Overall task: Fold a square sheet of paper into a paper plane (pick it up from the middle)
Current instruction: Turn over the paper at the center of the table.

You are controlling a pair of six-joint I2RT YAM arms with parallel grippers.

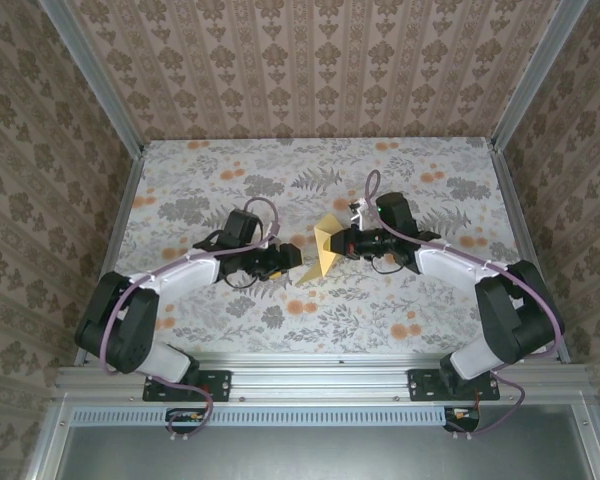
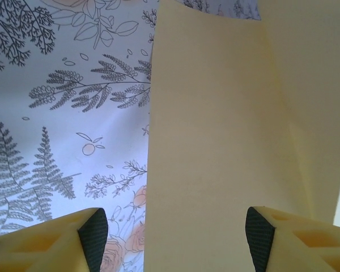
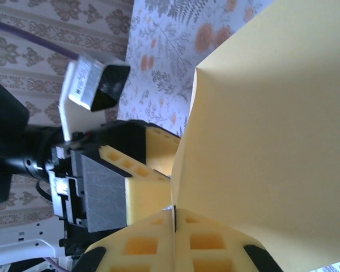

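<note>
The square sheet of paper (image 1: pixel 323 250), plain yellow-orange, is folded along a crease and held up off the cloth between the two arms. My right gripper (image 1: pixel 340 241) is shut on its edge; in the right wrist view the foam fingers (image 3: pixel 204 241) meet on the paper (image 3: pixel 272 141) right where its two panels join. My left gripper (image 1: pixel 292 258) is open. In the left wrist view one upright panel of the paper (image 2: pixel 215 141) stands beyond the open fingertips of the left gripper (image 2: pixel 175 238), reaching from between them to past the right finger (image 2: pixel 256 235).
A floral cloth (image 1: pixel 230 180) covers the table, with patterned walls and metal frame posts (image 1: pixel 130 190) on three sides. The left gripper's foam finger and black body (image 3: pixel 124 164) sit close beside the right gripper's own fingers.
</note>
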